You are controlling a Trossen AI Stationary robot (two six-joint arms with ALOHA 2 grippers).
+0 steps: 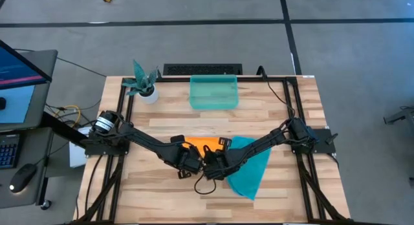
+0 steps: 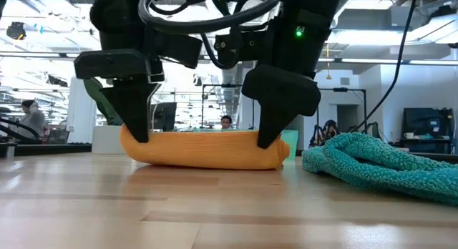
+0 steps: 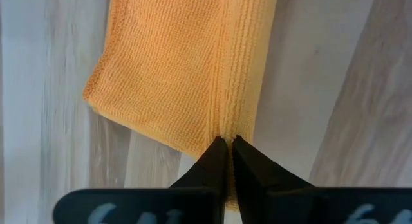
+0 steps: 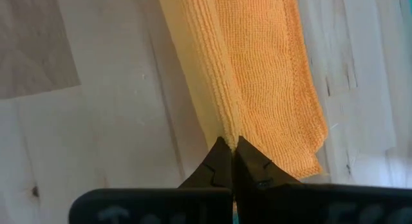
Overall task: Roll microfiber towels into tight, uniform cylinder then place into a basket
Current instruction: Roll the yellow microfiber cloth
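Both claws are meeting at mid-surface [image 1: 162, 192]: I am seeing the left claw [image 3: 228, 141] pinching the orange towel's [image 2: 204, 149] folded edge, and the right claw [image 4: 228, 143] clamping the same edge farther along. Teal towel [image 1: 249, 170] is lying rumpled just beside it. Basket [image 1: 214, 92] is sitting well apart, by the plant [image 1: 143, 83].

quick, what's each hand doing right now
Left hand: closed, pinching the orange towel's edge.
Right hand: closed, pinching the same towel's edge.
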